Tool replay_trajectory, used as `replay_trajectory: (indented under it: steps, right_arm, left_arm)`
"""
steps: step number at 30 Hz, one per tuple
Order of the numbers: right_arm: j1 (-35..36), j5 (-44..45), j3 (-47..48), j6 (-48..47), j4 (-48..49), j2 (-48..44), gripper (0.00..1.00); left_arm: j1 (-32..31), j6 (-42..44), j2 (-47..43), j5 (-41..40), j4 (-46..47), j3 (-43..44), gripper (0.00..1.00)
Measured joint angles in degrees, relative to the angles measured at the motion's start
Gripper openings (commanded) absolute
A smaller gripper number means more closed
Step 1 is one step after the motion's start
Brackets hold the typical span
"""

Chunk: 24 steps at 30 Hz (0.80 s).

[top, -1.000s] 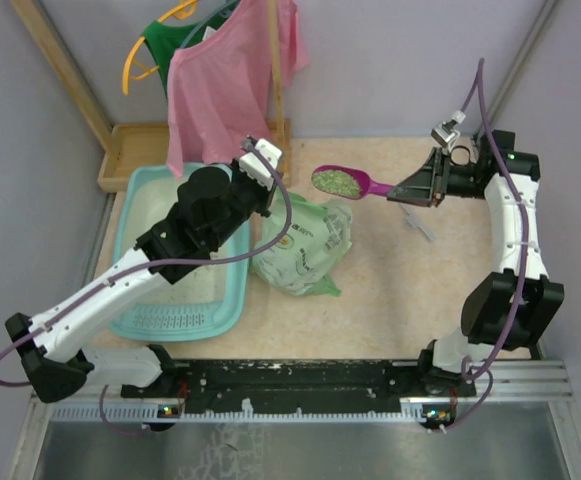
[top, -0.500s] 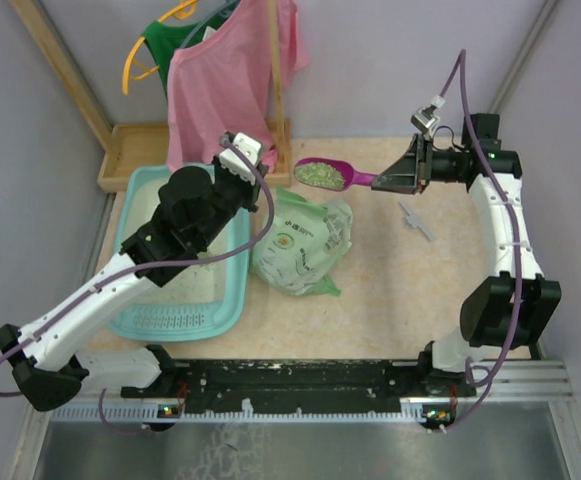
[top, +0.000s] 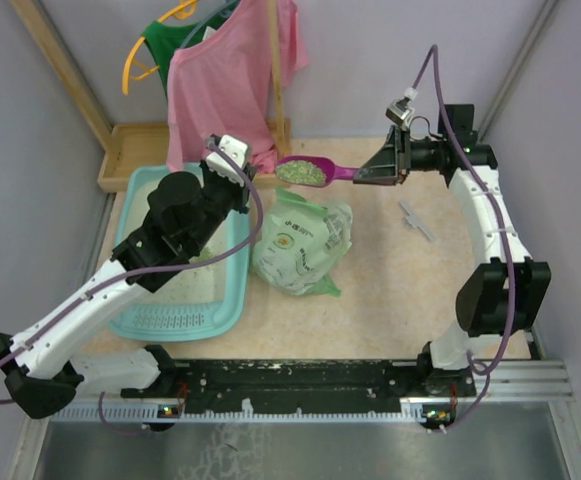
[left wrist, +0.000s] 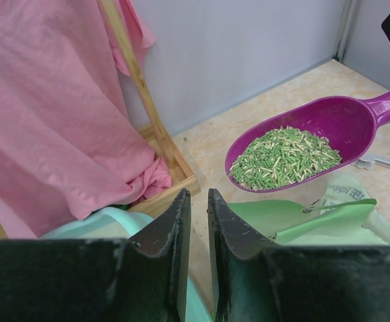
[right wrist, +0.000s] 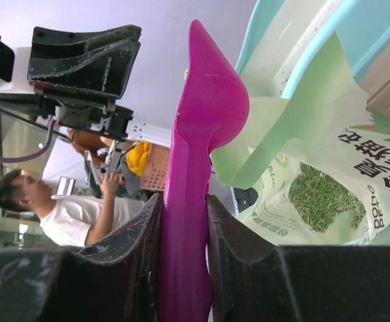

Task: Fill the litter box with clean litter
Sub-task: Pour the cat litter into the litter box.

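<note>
The light-teal litter box (top: 232, 292) lies at the left, with my left arm stretched over it. My left gripper (top: 238, 158) hovers at the box's far right corner; in the left wrist view (left wrist: 198, 194) its jaws are a narrow slit apart with nothing between them. My right gripper (top: 367, 174) is shut on the handle of a magenta scoop (top: 338, 172). The scoop's bowl holds clean litter (top: 302, 172) in the air, above the pale green bag (top: 305, 240) and just right of the box. The right wrist view shows the handle (right wrist: 184, 221) clamped between the fingers and more green litter (right wrist: 319, 194) inside the bag.
A pink shirt (top: 225, 80) and a green garment (top: 160, 45) on a yellow hanger hang from a wooden rack behind the box. A wooden tray (top: 130, 150) sits at the back left. A small grey object (top: 415, 220) lies on the table at the right. Walls close both sides.
My right gripper has carried the filled scoop leftward, from the table's middle to beside the box's far corner. My left arm has drawn back to the left.
</note>
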Motion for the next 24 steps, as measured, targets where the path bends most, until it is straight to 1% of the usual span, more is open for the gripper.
replay_trajectory:
  steps: [16,20,24]
  right_arm:
    - [7.7,-0.3,4.1,10.8,12.7,6.9,0.00]
    - [9.8,-0.4,4.1,15.2,17.7,8.9,0.00]
    - [11.9,-0.8,4.1,21.7,25.4,10.2,0.00]
  left_arm:
    - [0.2,-0.1,-2.4,-2.6,-0.4,-1.2,0.22]
    - [0.2,-0.1,-3.4,-3.3,-0.4,-1.7,0.21]
    - [0.2,-0.2,-4.3,-3.9,-0.7,-1.9,0.20]
